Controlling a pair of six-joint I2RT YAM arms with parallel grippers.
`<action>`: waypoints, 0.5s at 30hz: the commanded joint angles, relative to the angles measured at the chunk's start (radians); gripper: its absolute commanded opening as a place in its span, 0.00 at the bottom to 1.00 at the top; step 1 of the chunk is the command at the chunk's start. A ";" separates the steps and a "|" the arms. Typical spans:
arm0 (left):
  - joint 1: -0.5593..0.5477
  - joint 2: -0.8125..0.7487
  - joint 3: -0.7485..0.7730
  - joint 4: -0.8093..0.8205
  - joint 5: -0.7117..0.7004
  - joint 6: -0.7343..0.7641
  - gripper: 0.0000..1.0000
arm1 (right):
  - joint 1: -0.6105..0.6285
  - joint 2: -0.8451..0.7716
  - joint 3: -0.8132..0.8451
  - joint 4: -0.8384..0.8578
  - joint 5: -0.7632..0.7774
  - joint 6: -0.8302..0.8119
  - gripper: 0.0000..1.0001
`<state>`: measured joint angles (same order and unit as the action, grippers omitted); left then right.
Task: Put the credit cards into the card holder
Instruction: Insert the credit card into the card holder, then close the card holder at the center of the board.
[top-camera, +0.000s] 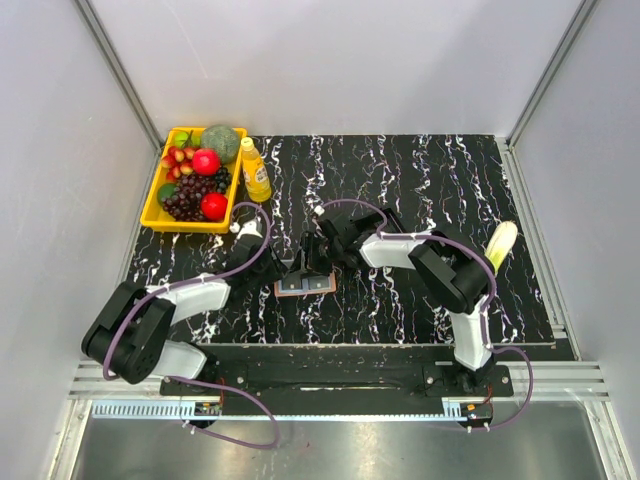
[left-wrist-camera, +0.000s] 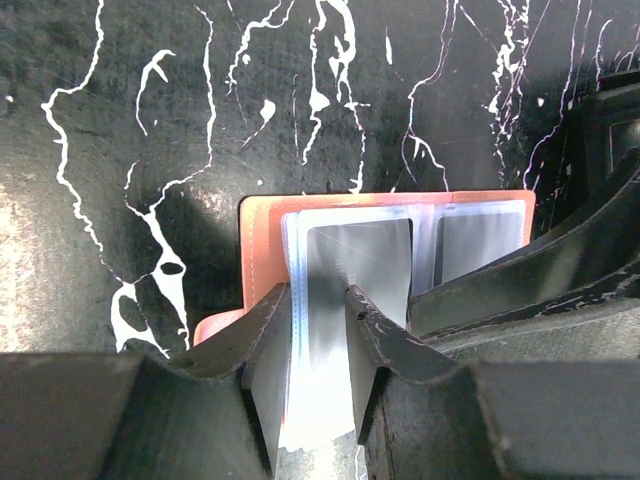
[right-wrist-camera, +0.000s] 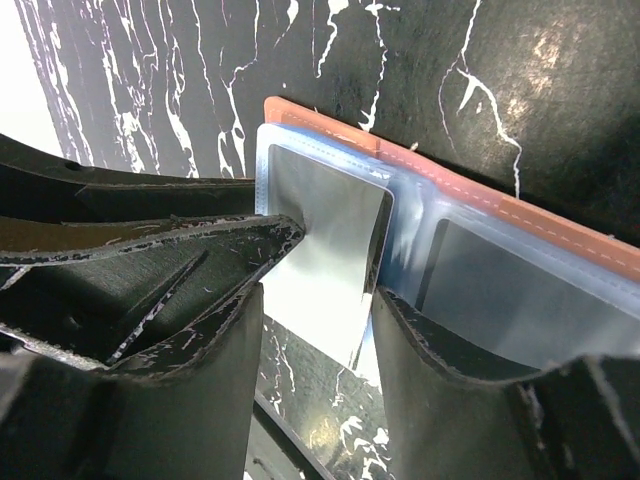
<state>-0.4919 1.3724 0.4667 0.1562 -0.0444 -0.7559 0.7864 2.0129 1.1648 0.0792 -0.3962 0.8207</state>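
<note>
The tan card holder (top-camera: 300, 287) lies open on the black marble table, its clear sleeves facing up (left-wrist-camera: 262, 250) (right-wrist-camera: 520, 222). A grey glossy credit card (left-wrist-camera: 360, 262) (right-wrist-camera: 330, 250) sits partly in one sleeve pocket and sticks out over the table. Another credit card (left-wrist-camera: 478, 240) (right-wrist-camera: 520, 300) fills the pocket beside it. My left gripper (top-camera: 297, 265) (left-wrist-camera: 315, 293) has its jaws apart around the edge of a lifted sleeve, with bluish sleeve edges along one finger. My right gripper (top-camera: 322, 262) (right-wrist-camera: 338, 265) straddles the protruding card with its jaws apart.
A yellow tray (top-camera: 150, 215) of fruit stands at the back left with an orange bottle (top-camera: 256, 170) beside it. A pale leafy vegetable lies at the right. Grey walls enclose the table on three sides.
</note>
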 joint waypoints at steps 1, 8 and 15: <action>0.029 -0.036 0.007 -0.112 -0.031 0.050 0.34 | 0.016 -0.078 0.021 -0.119 0.123 -0.103 0.55; 0.065 -0.125 0.016 -0.116 0.008 0.067 0.51 | 0.008 -0.219 0.026 -0.226 0.267 -0.255 0.60; 0.065 -0.209 0.033 -0.201 -0.035 0.072 0.54 | -0.004 -0.252 -0.003 -0.332 0.329 -0.281 0.57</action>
<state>-0.4278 1.2308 0.4786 -0.0017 -0.0441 -0.6994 0.7921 1.7905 1.1683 -0.1661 -0.1528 0.5865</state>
